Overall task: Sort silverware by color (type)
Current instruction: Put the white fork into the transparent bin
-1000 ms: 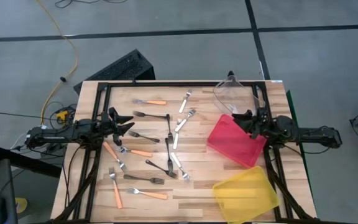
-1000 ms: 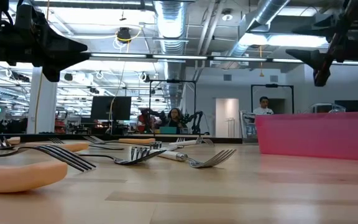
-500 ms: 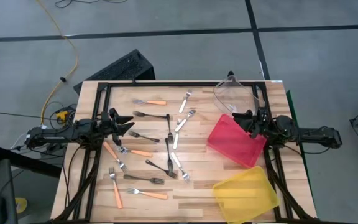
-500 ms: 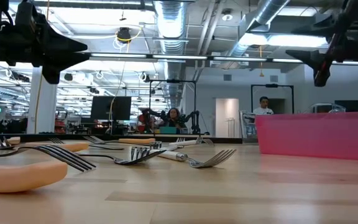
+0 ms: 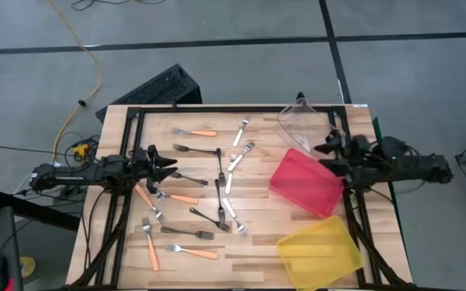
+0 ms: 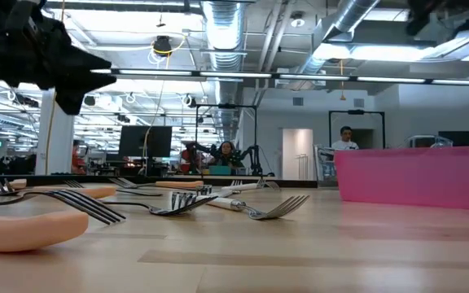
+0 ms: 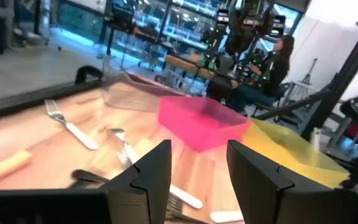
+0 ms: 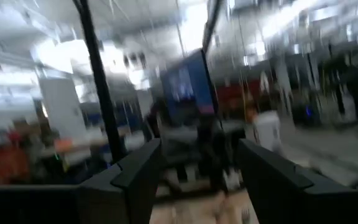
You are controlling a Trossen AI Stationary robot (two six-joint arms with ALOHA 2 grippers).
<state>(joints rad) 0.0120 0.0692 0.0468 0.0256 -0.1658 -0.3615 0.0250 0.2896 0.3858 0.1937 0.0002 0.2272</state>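
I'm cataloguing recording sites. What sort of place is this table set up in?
Probably a large open robotics lab or workshop. The low view shows exposed ceiling ducts, rows of workstations with monitors, and people among what look like other robot rigs beyond the wooden table.

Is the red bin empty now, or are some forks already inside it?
Empty. In the high view the red bin shows only its plain red floor, and the forks lie on the table.
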